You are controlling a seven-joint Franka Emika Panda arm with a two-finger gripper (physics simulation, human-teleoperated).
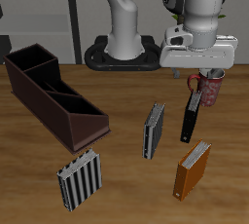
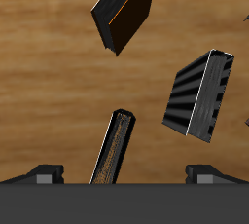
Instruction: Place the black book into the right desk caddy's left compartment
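Note:
The black book [image 1: 192,119] stands upright on the table, thin, with a white page edge. My gripper [image 1: 200,80] hangs just above its top edge, open and empty. In the wrist view the black book [image 2: 114,152] lies between my two fingertips [image 2: 45,173], which are spread wide and not touching it; the gripper [image 2: 126,176] holds nothing. The right desk caddy [image 1: 80,125] is a long dark maroon box with inner dividers and a sloped end, across the table from the book.
A grey-striped book [image 1: 153,130] stands beside the black book, also in the wrist view [image 2: 199,93]. An orange-brown book [image 1: 193,169] stands nearer the front edge, also in the wrist view [image 2: 124,10]. Another grey-striped book [image 1: 78,178] stands before the caddy. A red mug [image 1: 212,91] sits behind the gripper.

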